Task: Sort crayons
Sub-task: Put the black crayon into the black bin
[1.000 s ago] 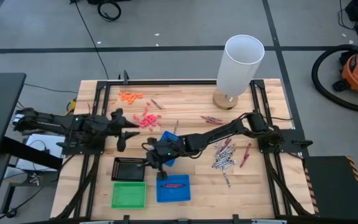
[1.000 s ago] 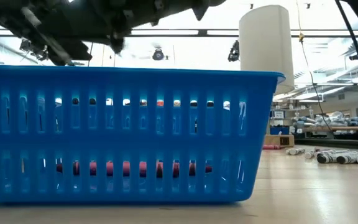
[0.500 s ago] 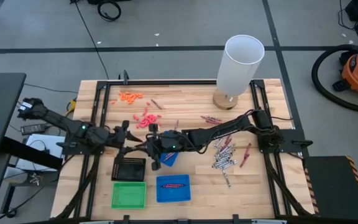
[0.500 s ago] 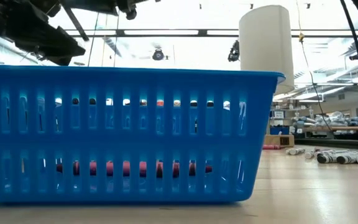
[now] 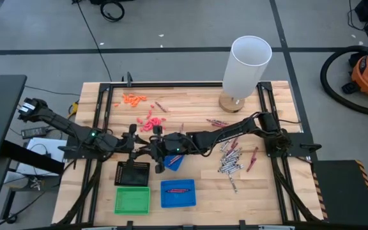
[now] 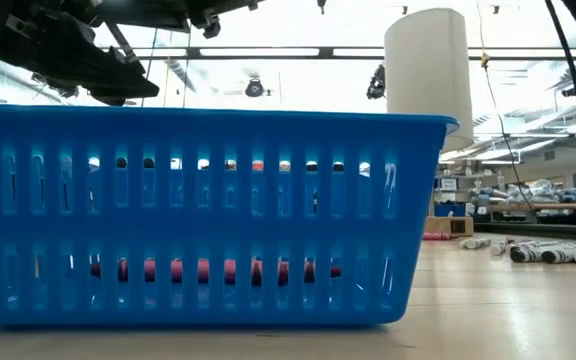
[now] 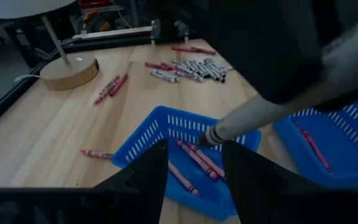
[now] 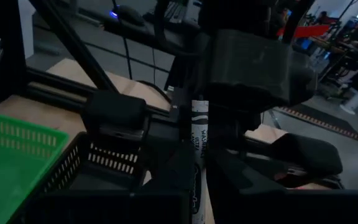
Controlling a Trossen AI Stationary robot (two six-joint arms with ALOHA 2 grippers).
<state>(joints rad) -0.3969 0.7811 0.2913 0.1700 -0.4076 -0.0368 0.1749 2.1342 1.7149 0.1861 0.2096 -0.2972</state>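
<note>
Partway through, by the look of it. Nearest, red crayons [image 5: 179,190] already in the front blue tray [image 5: 178,199]. Further in, right end effector [image 5: 158,151] clenched on a grey crayon [image 8: 197,144] — left end effector [image 5: 135,144] spread just opposite. Beyond, a grey heap [image 5: 230,160] unsorted on the tabletop [image 5: 197,105].

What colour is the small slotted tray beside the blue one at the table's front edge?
Green: the small green slotted plastic tray, clearest in the high view.
</note>
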